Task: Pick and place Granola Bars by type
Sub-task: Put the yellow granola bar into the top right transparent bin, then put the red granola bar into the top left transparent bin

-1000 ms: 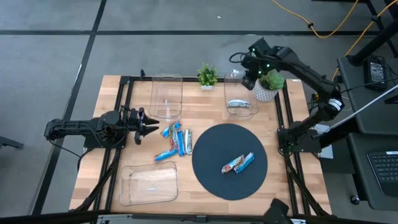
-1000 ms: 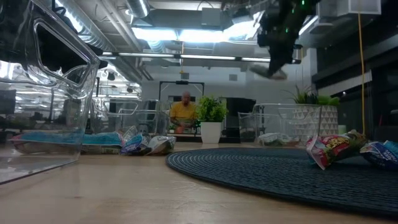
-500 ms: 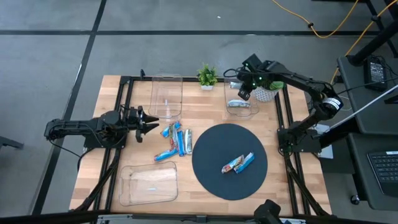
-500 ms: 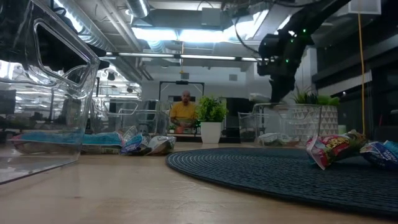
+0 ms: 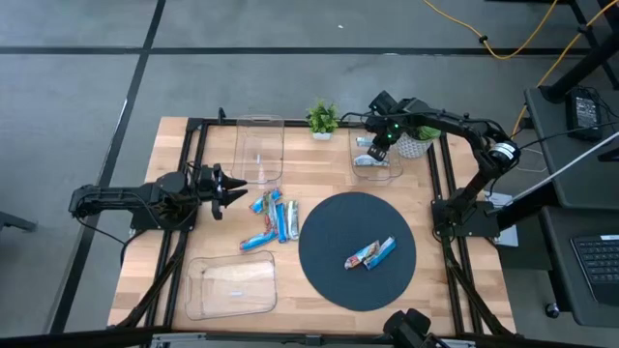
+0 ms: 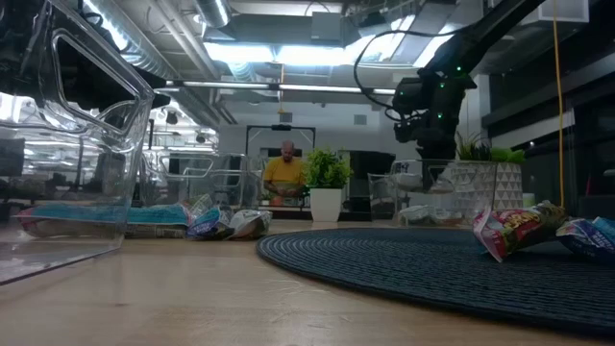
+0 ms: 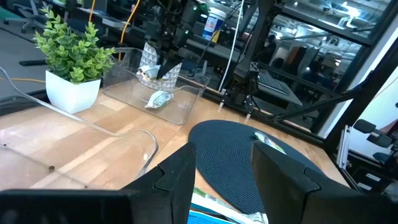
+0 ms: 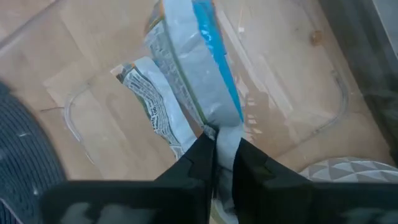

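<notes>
My right gripper (image 5: 371, 151) is low over the far-right clear tray (image 5: 391, 170), shut on a silver-white and blue granola bar (image 8: 196, 68). A second silver-white bar (image 8: 152, 106) lies flat on that tray's floor. Several blue and silver bars (image 5: 273, 218) lie in a loose heap on the wood left of the round dark mat (image 5: 329, 227). A red-orange bar and a blue bar (image 5: 371, 253) lie on the mat. My left gripper (image 5: 228, 187) is open, level above the table, left of the heap, and touches nothing. My right gripper pinches the bar's crimped end (image 8: 225, 133) between its two fingers (image 8: 202, 158), coming from above and pointing down. The bar hangs below the fingers inside the tray's walls, beside the lying bar. Whether its lower end touches the tray floor, I cannot tell.
An empty clear tray (image 5: 258, 150) stands at the far middle and another (image 5: 232, 287) near the left front edge. A small green plant (image 5: 322, 118) and a potted plant (image 5: 418, 135) flank the right tray. A person sits far behind the table (image 6: 284, 173).
My right gripper has come down from high beside the potted plant, carrying the bar down into the far-right tray. It has stayed shut on the bar.
</notes>
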`<state>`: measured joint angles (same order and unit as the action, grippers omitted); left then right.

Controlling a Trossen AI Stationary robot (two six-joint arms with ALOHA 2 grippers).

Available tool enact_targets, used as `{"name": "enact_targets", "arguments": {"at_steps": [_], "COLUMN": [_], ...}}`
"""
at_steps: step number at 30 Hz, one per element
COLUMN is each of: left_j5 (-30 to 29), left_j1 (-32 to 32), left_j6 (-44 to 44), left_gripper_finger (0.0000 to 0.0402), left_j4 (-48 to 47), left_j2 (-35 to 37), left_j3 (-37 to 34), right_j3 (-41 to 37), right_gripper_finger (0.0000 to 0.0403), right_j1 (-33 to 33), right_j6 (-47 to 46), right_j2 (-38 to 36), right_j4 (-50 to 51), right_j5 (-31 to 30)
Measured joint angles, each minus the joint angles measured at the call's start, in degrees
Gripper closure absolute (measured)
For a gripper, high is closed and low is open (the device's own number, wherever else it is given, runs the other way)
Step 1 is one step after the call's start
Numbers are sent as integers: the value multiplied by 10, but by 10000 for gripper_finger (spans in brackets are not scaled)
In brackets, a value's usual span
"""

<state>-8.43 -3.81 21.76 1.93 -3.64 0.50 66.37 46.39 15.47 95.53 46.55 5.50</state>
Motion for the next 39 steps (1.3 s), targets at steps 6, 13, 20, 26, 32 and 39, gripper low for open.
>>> {"name": "enact_targets", "arguments": {"at_steps": [6,13,20,26,32,39], "left_j5": [0,1,3,6,6,7], "left_j1": [0,0,0,0,0,0], "left_j6": [0,0,0,0,0,-18], "left_gripper_finger": [254,254,254,254,254,254], "left_j4": [0,0,0,0,0,0], "left_j2": [0,0,0,0,0,0], "left_j3": [0,0,0,0,0,0], "right_j3": [13,54,69,70,70,70], "right_gripper_finger": [324,268,264,274,275,275], "right_j1": [-3,-21,-79,-160,-254,-396], "right_j6": [1,8,30,30,68,90], "right_j2": [0,-14,-91,-179,-251,-280], "right_j4": [12,29,31,36,53,52], "right_j5": [-35,-44,-44,-44,31,115]}}
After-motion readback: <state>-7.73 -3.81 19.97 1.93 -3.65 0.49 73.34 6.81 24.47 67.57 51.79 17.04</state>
